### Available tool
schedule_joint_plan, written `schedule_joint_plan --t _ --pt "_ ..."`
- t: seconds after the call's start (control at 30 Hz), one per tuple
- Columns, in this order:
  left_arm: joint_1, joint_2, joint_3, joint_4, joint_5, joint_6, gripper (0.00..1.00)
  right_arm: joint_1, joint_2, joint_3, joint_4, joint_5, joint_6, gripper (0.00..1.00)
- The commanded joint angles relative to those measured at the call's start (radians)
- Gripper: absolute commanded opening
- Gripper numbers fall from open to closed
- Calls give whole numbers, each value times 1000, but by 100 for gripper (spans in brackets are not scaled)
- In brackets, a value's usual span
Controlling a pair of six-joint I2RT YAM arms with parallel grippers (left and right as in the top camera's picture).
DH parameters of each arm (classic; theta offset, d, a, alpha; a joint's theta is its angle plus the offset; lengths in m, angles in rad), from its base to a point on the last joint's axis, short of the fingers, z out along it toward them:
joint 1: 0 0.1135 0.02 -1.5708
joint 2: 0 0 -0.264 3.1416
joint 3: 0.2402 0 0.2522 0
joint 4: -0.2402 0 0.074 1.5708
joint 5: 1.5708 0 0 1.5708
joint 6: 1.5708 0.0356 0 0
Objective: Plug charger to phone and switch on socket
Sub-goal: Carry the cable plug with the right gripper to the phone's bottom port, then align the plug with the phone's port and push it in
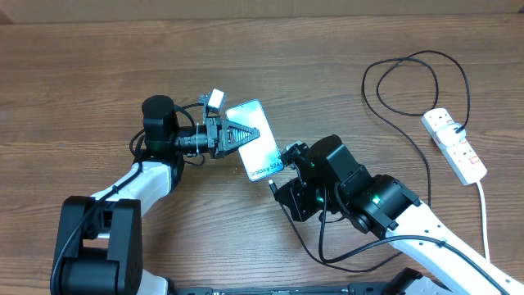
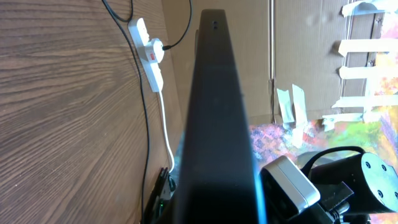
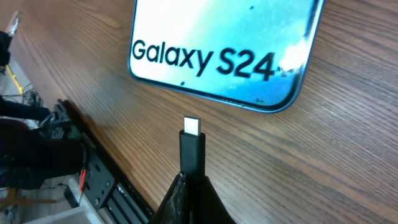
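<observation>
**Right wrist view, bottom centre:** the right gripper point(image 3: 191, 188) is clenched on the black plug body of the charger point(image 3: 193, 150); the plug stands upright in the frame, its small silver tip uppermost; the tip stops just short of the lower edge of the phone point(image 3: 224, 37), with a narrow strip of bare wooden counter point(image 3: 348, 155) between them; the phone fills the upper centre of the frame, its light blue screen reading "Galaxy S24".

**Overhead view, centre:** the phone lies aslant, its lower end toward the right gripper; the left gripper point(image 1: 233, 138) reaches in from the left of the frame and is closed on the phone, its dark fingers spanning the phone's left side.

**Left wrist view:** the phone appears edge-on as a dark band up the middle of the frame; the gripper's own fingers are not clearly distinguishable here.

**Overhead view, right:** the charger's thin black cable runs from the right gripper to the upper right of the frame, where it forms wide loops on the counter; its far end meets the socket point(image 1: 455, 146), a white strip lying aslant near the right edge, well apart from the phone; a thick white cord point(image 1: 484, 215) leaves the socket's lower end toward the bottom right.
</observation>
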Motion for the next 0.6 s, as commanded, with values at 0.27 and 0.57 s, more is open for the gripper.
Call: schedule_joint_plan --t 0.27,0.57 --pt "-15 0 27 8 35 26 4 4 -14 35 66 42 0 4" --pt "-26 0 27 8 34 26 4 5 -14 35 50 23 1 4"
